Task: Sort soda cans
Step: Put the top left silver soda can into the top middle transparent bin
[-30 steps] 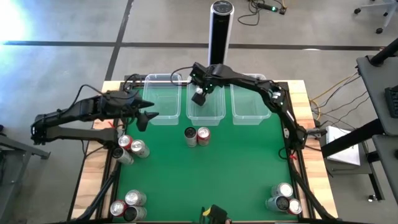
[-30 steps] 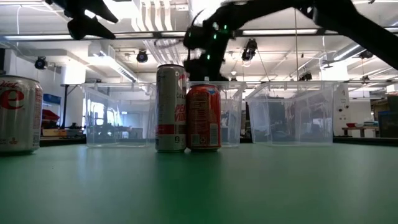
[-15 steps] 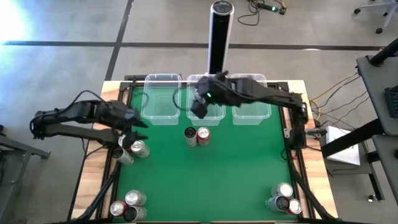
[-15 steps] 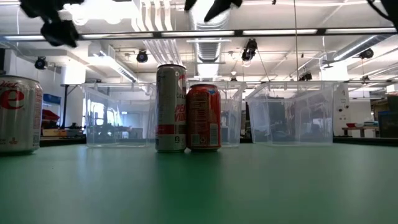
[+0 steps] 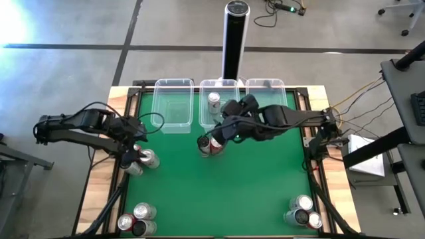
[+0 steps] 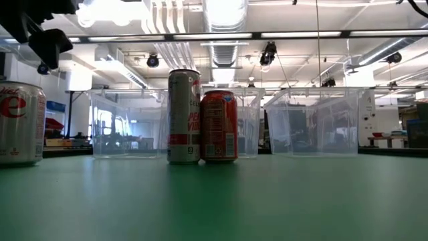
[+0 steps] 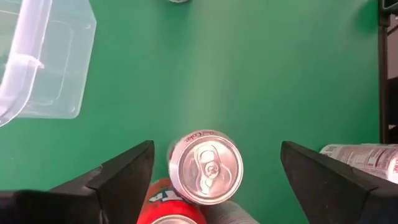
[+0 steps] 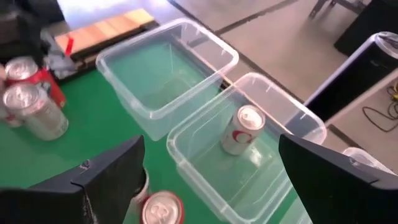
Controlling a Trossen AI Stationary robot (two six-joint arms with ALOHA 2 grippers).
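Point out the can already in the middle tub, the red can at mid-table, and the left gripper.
Can in the middle tub (image 8: 242,129), right wrist view, on its side wall.
Red can (image 6: 219,126), low view, on its label.
Left gripper (image 7: 214,171), left wrist view, midway between its open fingertips, above a can top.

Right arm (image 5: 265,123) covering part of the centre can pair (image 5: 207,145) from above, red can (image 7: 163,205) cut off at the left wrist picture's edge, far-left can (image 6: 20,124) cropped in the low view, right gripper out of that view.
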